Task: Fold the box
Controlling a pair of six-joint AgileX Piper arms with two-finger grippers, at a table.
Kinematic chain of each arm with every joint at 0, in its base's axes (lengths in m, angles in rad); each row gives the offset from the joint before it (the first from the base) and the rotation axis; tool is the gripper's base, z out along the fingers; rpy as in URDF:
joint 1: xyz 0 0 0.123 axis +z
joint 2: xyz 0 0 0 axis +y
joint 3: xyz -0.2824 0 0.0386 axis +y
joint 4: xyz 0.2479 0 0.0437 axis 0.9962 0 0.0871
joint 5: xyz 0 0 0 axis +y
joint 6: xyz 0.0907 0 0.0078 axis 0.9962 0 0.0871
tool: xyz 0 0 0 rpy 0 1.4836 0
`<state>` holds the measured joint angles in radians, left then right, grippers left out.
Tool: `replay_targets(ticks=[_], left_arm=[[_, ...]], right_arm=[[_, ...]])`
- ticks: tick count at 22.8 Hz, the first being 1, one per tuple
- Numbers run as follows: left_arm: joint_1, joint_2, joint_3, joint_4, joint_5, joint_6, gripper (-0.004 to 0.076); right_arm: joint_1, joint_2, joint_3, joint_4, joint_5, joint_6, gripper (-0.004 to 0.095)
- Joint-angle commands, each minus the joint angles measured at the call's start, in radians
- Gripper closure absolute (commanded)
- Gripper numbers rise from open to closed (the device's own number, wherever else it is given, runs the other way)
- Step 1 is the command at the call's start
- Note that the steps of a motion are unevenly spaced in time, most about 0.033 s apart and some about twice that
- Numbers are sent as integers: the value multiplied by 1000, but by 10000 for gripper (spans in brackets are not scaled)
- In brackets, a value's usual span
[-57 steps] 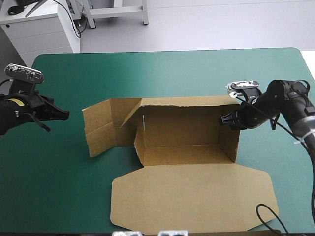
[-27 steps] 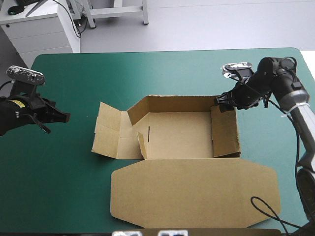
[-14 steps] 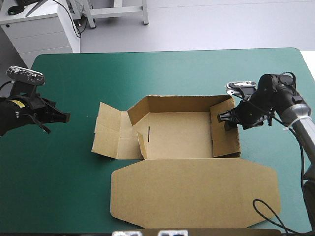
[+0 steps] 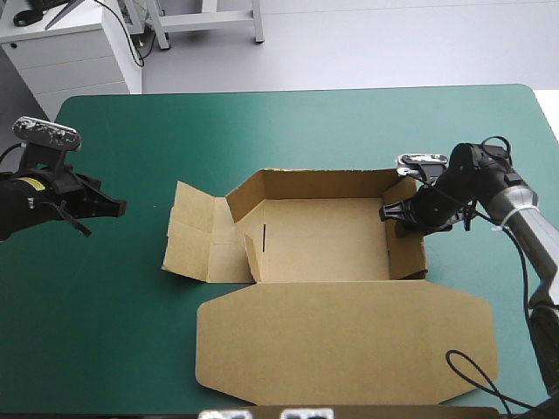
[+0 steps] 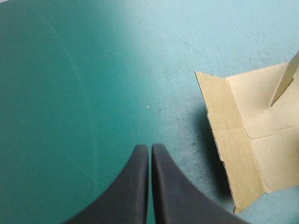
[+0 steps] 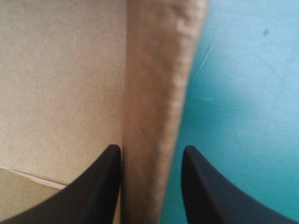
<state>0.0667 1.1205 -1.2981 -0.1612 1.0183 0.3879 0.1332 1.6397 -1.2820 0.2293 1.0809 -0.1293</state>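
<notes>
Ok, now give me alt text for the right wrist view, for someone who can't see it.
The right end effector, its two black fin-shaped fingers apart, straddles the raised side wall of the brown cardboard box, seen edge-on. The box's inside lies on one side of the wall and the teal-green table cover on the other.

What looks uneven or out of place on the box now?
On the box, the left-end flaps lie splayed out on the teal-green cover, while the right wall stands upright, straddled by the right gripper.
</notes>
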Motion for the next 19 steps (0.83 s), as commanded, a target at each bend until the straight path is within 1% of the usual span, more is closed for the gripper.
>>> replay_targets(ticks=[1,3,4,5,9,11,12,15,16,19], left_arm=[[2,-21,-24,-32,-57,-8,716],[2,-21,-22,-32,-57,-8,716],[2,-21,-22,-32,-53,-8,716],[2,-21,-22,-32,-53,-8,716],[2,-21,-22,-40,-46,-8,716],[2,-21,-22,-35,-49,-8,716],[2,-21,-22,-35,-51,-8,716],[2,-21,-22,-35,-53,-8,716],[2,-21,-22,-35,-55,-8,716],[2,-21,-22,-34,-59,-8,716]], right_arm=[[-1,-12,-22,16,-3,-25,668],[-1,-5,-22,14,-3,-52,787],[-1,-4,-22,14,-3,-66,901],[-1,-6,-22,14,-3,-73,924],[-7,-38,-45,14,-5,-91,926],[-27,-73,-83,16,24,-115,926],[-48,-103,-110,19,62,-147,926],[-87,-153,-144,40,126,-199,926],[-108,-182,-150,48,141,-209,927],[-138,-228,-150,49,139,-209,927]])
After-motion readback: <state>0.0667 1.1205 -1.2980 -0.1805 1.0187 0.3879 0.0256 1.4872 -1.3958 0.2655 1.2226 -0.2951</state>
